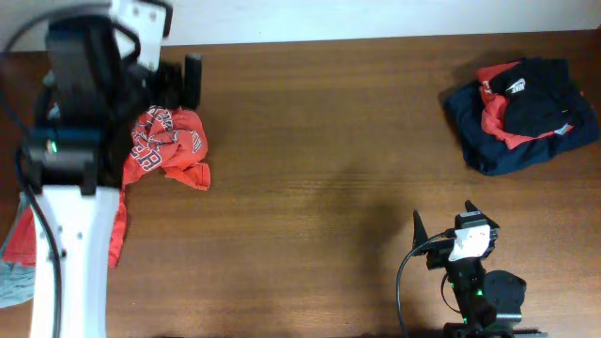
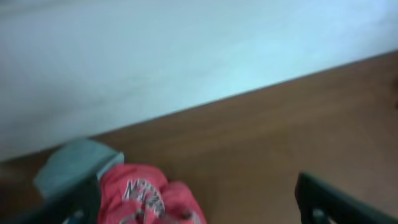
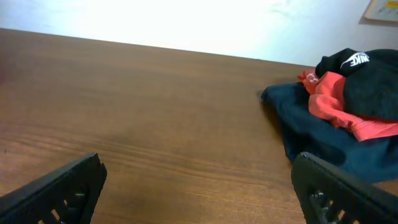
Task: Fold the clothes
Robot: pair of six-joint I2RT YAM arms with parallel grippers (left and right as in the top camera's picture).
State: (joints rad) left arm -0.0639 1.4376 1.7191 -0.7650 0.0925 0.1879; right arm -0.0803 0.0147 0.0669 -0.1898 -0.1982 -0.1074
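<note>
Left gripper sat near the desk's far-left corner with its jaws wide and nothing clamped. In the left wrist view the crumpled red-orange shirt, white lettering up, lay low between the fingers, nearer the left one. The view was too blurred to tell whether they touched it. Overhead showed the same shirt bunched just beside the left arm, close to the left edge. More red cloth trailed along the arm toward the near-left corner, with a bit of grey cloth at the left edge there. A blurred grey-green shape showed behind the left finger; couldn't tell what it was. Right gripper was near the near edge on the right side, jaws fully spread and empty over bare wood, well apart from any clothes. A stack sat at the far-right corner: navy shirt at the bottom, another red-orange shirt on it, and a black shirt with a white logo on top, loosely heaped rather than squared.
</note>
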